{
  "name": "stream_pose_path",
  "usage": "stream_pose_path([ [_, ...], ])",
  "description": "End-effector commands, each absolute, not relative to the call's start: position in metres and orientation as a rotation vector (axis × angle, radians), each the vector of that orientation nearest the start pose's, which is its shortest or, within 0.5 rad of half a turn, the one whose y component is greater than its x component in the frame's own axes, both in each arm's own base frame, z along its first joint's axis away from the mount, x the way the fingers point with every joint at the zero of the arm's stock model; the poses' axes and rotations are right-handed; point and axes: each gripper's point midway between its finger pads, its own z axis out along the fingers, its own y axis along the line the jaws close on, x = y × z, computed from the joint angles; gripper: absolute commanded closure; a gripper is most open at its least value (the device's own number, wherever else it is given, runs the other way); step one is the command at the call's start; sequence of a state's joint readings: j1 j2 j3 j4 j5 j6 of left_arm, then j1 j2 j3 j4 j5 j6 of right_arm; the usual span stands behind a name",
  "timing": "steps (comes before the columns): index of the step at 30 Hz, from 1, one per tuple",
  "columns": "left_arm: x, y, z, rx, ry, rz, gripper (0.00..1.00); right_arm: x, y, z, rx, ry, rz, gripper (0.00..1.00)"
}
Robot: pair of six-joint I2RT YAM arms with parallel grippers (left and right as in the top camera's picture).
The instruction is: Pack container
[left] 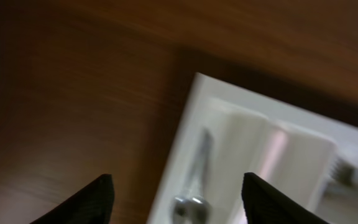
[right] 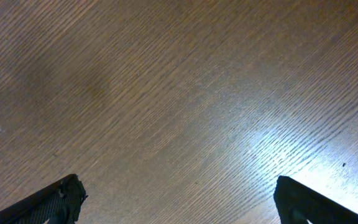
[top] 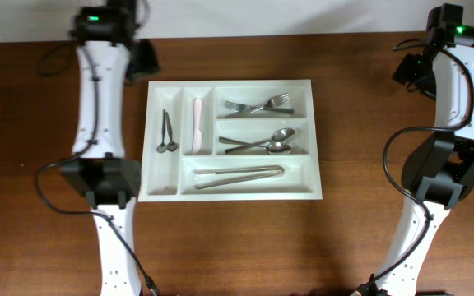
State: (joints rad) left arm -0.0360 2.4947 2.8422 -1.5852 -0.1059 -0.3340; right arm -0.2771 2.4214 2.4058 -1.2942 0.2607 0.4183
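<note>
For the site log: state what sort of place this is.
Probably a robotics lab bench rather than a real kitchen: a left arm and a right arm stand at a wooden table, with a lone cutlery tray holding forks and spoons.

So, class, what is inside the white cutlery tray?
The tray holds two small spoons, a pale knife, forks, larger spoons and tongs. Overlapping forks and spoons hide their exact count.

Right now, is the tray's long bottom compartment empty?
No, metal tongs lie lengthwise in that compartment of the tray.
</note>
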Motion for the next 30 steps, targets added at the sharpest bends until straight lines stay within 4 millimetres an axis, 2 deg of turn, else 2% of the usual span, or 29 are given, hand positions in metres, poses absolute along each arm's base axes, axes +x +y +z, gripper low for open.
stream_pose_path([
  [1, 0.518, 0.051, 0.186, -0.548, 2.728, 0.129, 0.29, 0.497, -0.187, 0.144, 1.002, 2.588, -0.331, 0.01],
  [5, 0.512, 0.098, 0.186, -0.67, 2.701, 0.16, 0.25, 0.497, -0.187, 0.144, 1.002, 2.588, -0.331, 0.01],
  [7, 0.509, 0.109, 0.185, -0.7, 2.699, 0.167, 0.24, 0.497, -0.187, 0.144, 1.002, 2.588, -0.331, 0.01],
  [8, 0.506, 0.115, 0.185, -0.718, 2.701, 0.17, 0.15, 0.497, -0.187, 0.144, 1.002, 2.588, -0.331, 0.01],
  [9, 0.501, 0.117, 0.183, -0.732, 2.717, 0.169, 0.01, 0.497, -0.187, 0.144, 1.002, 2.588, -0.331, 0.01],
  [30, 0.494, 0.118, 0.181, -0.74, 2.746, 0.18, 0.01, 0.497, -0.186, 0.144, 1.001, 2.588, -0.331, 0.01],
])
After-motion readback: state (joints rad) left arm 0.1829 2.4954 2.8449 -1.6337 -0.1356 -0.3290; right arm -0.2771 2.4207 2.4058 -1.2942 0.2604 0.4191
